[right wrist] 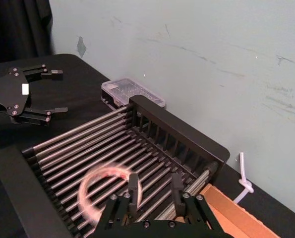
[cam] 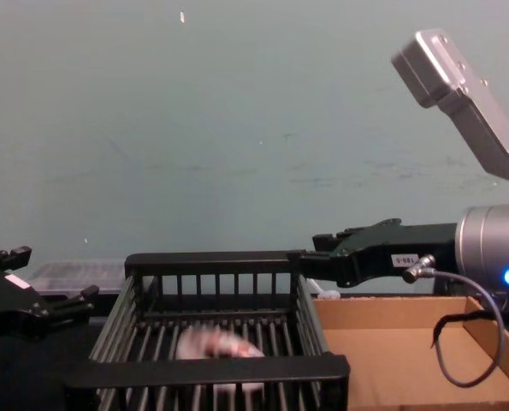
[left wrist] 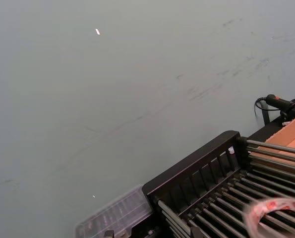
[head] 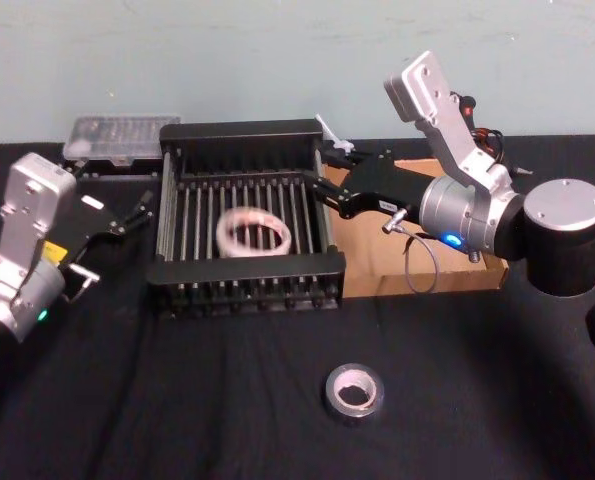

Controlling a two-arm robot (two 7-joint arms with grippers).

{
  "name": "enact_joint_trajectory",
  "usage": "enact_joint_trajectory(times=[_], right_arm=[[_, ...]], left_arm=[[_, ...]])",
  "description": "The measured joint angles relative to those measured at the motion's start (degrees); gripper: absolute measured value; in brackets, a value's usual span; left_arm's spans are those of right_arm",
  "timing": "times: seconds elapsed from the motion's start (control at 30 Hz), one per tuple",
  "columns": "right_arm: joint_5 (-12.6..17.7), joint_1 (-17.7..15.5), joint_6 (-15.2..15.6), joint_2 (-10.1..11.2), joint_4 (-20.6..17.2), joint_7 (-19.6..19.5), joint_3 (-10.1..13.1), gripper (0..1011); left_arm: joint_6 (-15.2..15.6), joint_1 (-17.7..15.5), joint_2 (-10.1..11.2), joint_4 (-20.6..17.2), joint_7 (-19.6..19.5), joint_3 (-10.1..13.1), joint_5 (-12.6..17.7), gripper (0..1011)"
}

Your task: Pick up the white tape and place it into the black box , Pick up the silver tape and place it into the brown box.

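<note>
The white tape (head: 254, 232) is dropping onto the bars inside the black box (head: 245, 270), near its middle; it looks blurred in the right wrist view (right wrist: 105, 191) and the chest view (cam: 216, 347). My right gripper (head: 322, 180) hangs over the box's right rim, open, with nothing between its fingers (right wrist: 133, 181). The silver tape (head: 354, 391) rests flat on the black cloth in front of the boxes. To the right of the black box stands the brown box (head: 427, 285), partly hidden by my right arm. My left gripper (head: 137, 212) stays parked left of the black box, open.
A clear plastic case (head: 120, 135) sits behind the black box's left corner. A white cable end (head: 329, 132) lies behind the boxes. Black cloth covers the table, with free room around the silver tape. A pale wall stands close behind.
</note>
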Motion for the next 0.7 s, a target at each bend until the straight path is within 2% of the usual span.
enact_joint_trajectory(times=[0.1, 0.13, 0.4, 0.43, 0.7], right_arm=[[0.01, -0.01, 0.01, 0.01, -0.01, 0.0, 0.01, 477], [0.02, -0.02, 0.02, 0.02, -0.02, 0.0, 0.01, 534], [0.05, -0.06, 0.05, 0.06, -0.07, 0.0, 0.01, 791], [0.05, -0.06, 0.05, 0.06, -0.08, 0.0, 0.01, 1002], [0.05, -0.06, 0.05, 0.06, -0.08, 0.0, 0.01, 1002]], left_arm=[[0.0, 0.0, 0.0, 0.0, 0.0, 0.0, 0.0, 1001], [0.0, 0.0, 0.0, 0.0, 0.0, 0.0, 0.0, 1001], [0.0, 0.0, 0.0, 0.0, 0.0, 0.0, 0.0, 1001], [0.0, 0.0, 0.0, 0.0, 0.0, 0.0, 0.0, 1001], [0.0, 0.0, 0.0, 0.0, 0.0, 0.0, 0.0, 1001]])
